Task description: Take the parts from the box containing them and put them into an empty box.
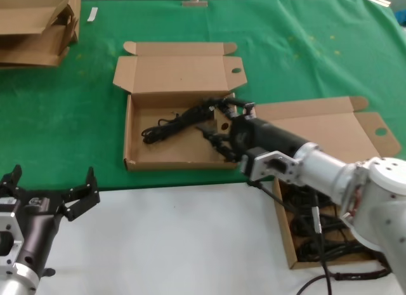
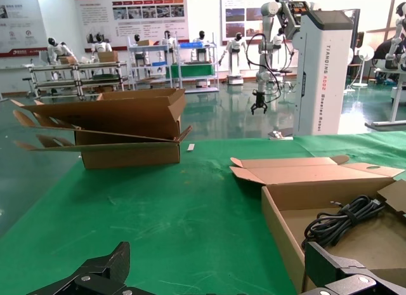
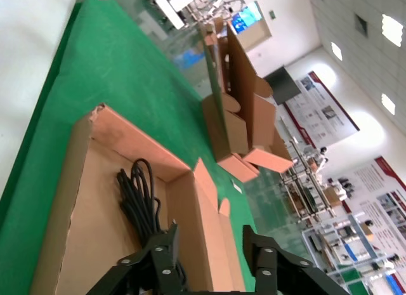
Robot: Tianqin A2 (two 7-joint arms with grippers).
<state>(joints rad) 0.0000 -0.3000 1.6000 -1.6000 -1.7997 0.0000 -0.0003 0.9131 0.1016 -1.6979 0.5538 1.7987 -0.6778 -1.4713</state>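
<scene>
One cable bundle [image 1: 174,125] — far box [image 1: 181,131].

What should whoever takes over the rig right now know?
Right pincer: open, over the right side of the middle box.
Left pincer: open, parked near left.
Done: one cable bundle lies in the middle box.
Left: more bundles lie in the right box; move them across.
</scene>
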